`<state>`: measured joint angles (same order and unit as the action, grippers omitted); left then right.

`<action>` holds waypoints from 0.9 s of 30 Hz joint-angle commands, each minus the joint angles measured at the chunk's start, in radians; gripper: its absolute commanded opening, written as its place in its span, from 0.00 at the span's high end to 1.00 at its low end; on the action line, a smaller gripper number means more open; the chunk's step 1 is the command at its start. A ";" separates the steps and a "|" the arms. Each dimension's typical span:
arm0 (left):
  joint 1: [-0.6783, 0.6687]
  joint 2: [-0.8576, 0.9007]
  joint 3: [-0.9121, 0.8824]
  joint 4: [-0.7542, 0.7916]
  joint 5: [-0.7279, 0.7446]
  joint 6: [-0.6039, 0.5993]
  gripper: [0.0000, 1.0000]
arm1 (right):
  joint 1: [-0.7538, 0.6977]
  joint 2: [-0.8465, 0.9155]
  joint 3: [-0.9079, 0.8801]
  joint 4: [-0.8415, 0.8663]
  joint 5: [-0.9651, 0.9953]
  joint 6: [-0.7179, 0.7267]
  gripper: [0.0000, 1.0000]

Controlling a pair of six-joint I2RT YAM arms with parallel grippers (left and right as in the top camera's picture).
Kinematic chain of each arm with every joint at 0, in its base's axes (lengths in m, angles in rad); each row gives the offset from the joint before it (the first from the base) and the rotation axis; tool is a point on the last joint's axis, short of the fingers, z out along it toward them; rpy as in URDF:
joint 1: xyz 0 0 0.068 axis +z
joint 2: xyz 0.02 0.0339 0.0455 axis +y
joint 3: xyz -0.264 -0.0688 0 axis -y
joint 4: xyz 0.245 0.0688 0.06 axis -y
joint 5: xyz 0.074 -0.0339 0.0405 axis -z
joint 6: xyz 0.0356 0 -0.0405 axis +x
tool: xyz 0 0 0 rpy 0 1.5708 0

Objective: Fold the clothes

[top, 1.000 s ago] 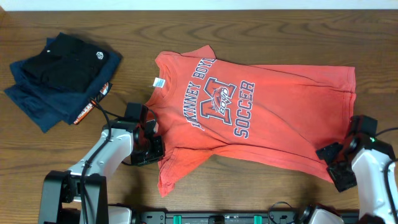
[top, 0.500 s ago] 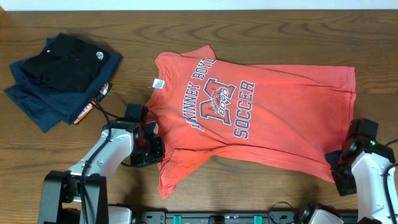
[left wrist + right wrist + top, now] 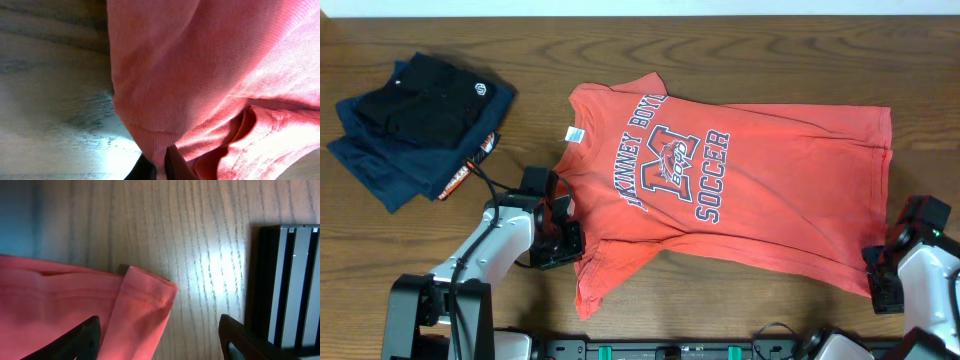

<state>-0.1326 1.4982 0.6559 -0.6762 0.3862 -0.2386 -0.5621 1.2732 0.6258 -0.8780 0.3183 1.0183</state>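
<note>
- The left end effector (image 3: 568,228) is fully closed, and a fold of fabric is pinched between its dark fingers (image 3: 150,169). That fabric is the near-left edge of the coral-red short-sleeved cotton T-shirt (image 3: 770,190), by the sleeve.
- In the left wrist view the gripped cloth bunches into ridges just beside the fingers, with bare wood to its left.
- The right end effector (image 3: 159,330) stands with its jaws wide apart and has hold of nothing. The near-right hem corner of the T-shirt lies on the wood between and just ahead of its two fingers.
- The T-shirt lies flat and print-side up in the middle of the brown wood-grain counter (image 3: 740,50). Its long axis runs left to right with a slight tilt, the collar pointing left and the hem right.
- The small white neck tag (image 3: 576,133) sits at the collar. The navy-and-white printed chest lettering (image 3: 672,160) runs across the width of the garment.
- A folded pile of navy and black garments (image 3: 410,135) bearing a small white round logo (image 3: 478,91) rests at the far-left of the counter, well apart from the T-shirt.
</note>
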 commanded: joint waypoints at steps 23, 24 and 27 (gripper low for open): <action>0.005 0.003 0.012 -0.018 -0.001 0.008 0.94 | -0.011 0.137 -0.024 0.106 0.041 -0.037 0.43; 0.005 0.003 0.012 -0.018 -0.001 0.008 0.94 | -0.011 0.137 -0.030 0.109 0.041 -0.037 0.43; 0.005 0.003 0.012 -0.018 -0.001 0.008 0.94 | -0.011 0.137 -0.047 0.121 0.041 -0.037 0.44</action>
<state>-0.1326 1.4982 0.6559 -0.6842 0.3862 -0.2386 -0.5682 1.4017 0.5972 -0.7628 0.3336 0.9863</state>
